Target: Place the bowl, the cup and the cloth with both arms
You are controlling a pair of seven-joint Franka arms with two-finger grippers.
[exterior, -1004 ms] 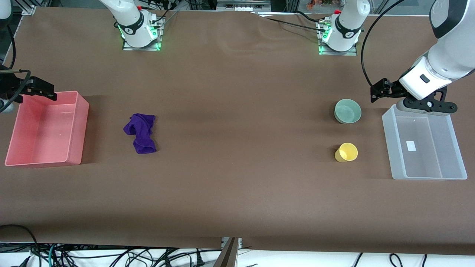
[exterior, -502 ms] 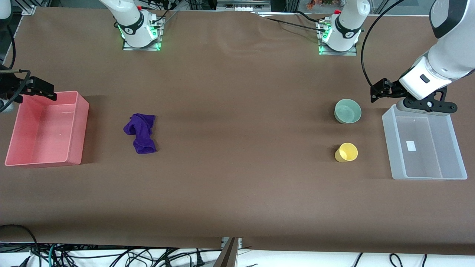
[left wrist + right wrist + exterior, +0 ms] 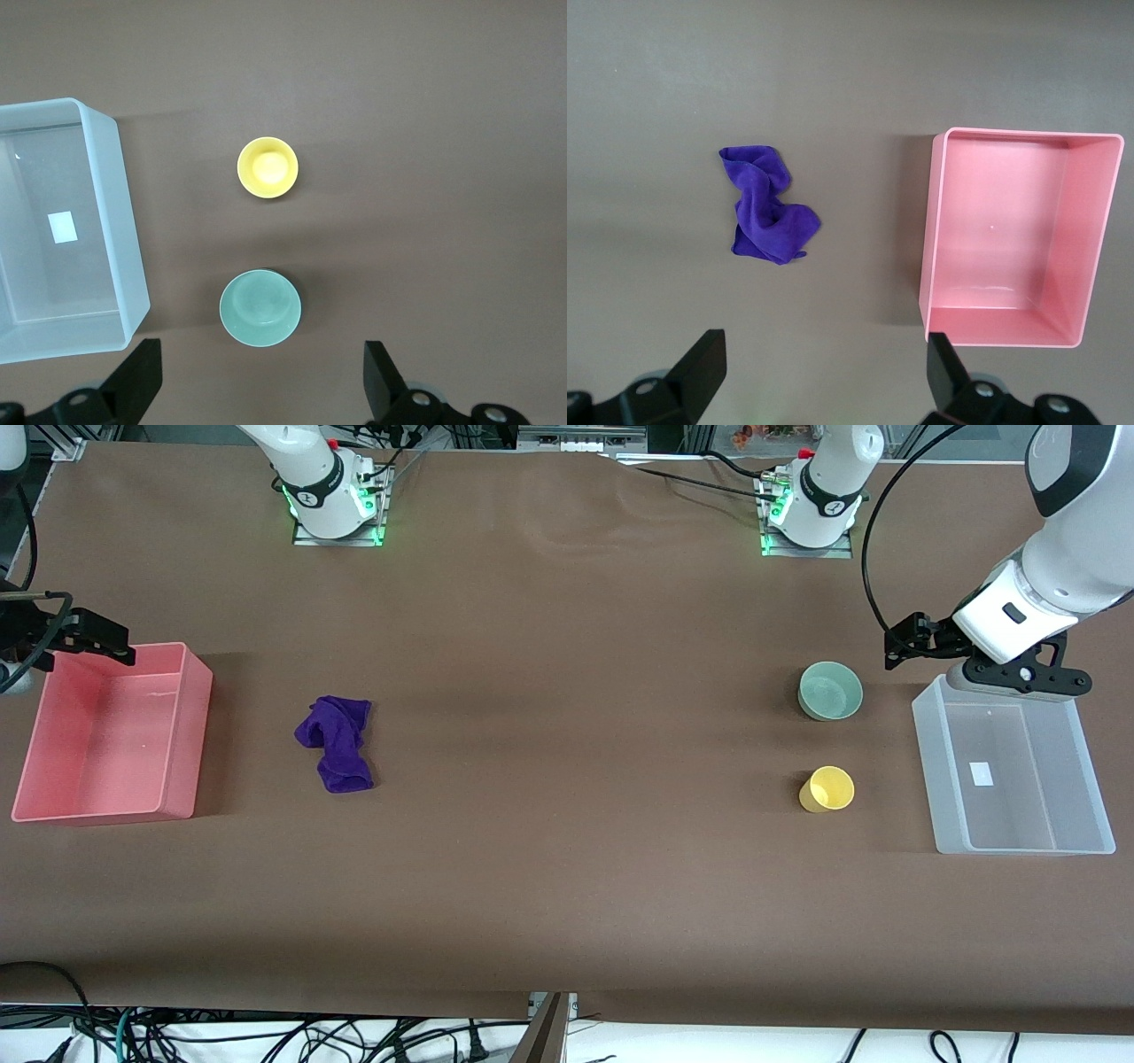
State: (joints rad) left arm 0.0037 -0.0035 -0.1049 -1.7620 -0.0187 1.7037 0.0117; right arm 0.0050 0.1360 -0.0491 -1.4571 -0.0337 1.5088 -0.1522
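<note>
The brown bench (image 3: 567, 868) carries everything. At the right arm's end lies a pink bin (image 3: 190, 735), empty; at the left arm's end lies a clear bin (image 3: 926, 753), also empty. The cloth (image 3: 337, 742) lies bunched on the bench beside the pink bin, apart from it. The bowl (image 3: 830, 690) stands upright near the clear bin, and the cup (image 3: 827, 789) stands nearer to the front camera than the bowl, well apart from it.

The left tool (image 3: 263, 390) hangs wide open over the bench close to the bowl and holds nothing. The right tool (image 3: 824, 376) is over the pink bin's farther edge, also wide open and empty.

Nothing is placed yet. Probable risks: the smooth, shallow bowl may slip or tip if the fingers close on its rim off-centre; the cloth may be taken by one fold only and drag. The bin walls stand close to both tools, so a low move could knock them. Nothing else stands in the way.
</note>
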